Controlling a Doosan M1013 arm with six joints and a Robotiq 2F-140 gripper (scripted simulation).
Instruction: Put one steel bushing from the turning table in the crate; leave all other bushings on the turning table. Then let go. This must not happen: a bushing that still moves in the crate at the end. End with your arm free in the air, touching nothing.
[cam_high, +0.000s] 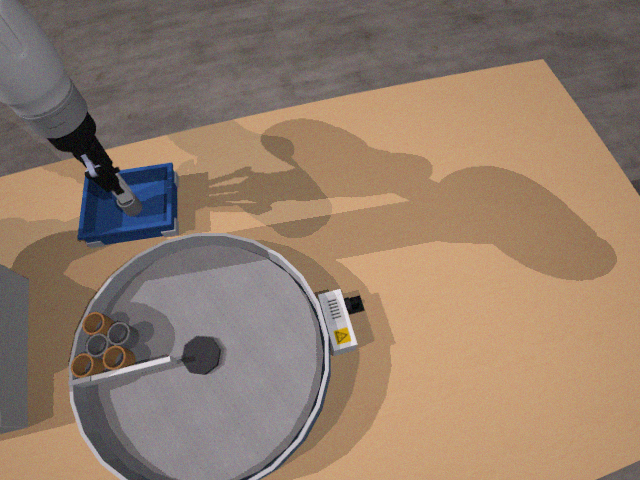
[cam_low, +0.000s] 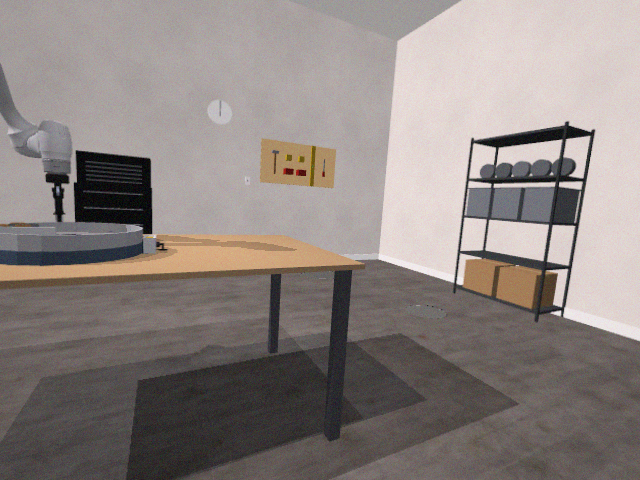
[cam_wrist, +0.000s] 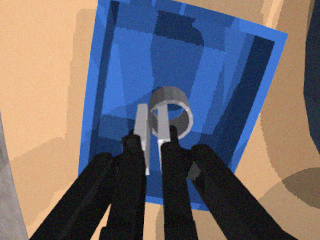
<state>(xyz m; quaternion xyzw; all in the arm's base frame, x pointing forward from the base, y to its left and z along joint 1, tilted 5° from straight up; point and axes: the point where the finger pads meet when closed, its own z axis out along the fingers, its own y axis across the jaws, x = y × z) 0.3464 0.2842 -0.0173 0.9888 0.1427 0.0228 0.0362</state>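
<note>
My gripper (cam_high: 123, 196) is shut on the wall of a grey steel bushing (cam_high: 129, 203) and holds it over the inside of the blue crate (cam_high: 129, 203). In the wrist view the gripper (cam_wrist: 155, 135) pinches the bushing (cam_wrist: 171, 112) above the middle of the crate (cam_wrist: 180, 94). On the turning table (cam_high: 199, 356) a cluster stands at the left against a white divider bar: two grey steel bushings (cam_high: 118, 333) (cam_high: 97, 344) and three brass-coloured ones (cam_high: 97, 323) (cam_high: 116, 357) (cam_high: 83, 364). In the exterior view the arm (cam_low: 51, 170) stands behind the turning table (cam_low: 69, 241).
A small white control box (cam_high: 338, 328) with a yellow warning sign sits at the turning table's right rim. A grey block (cam_high: 12, 351) stands at the table's left edge. A black hub (cam_high: 201, 354) marks the turning table's centre.
</note>
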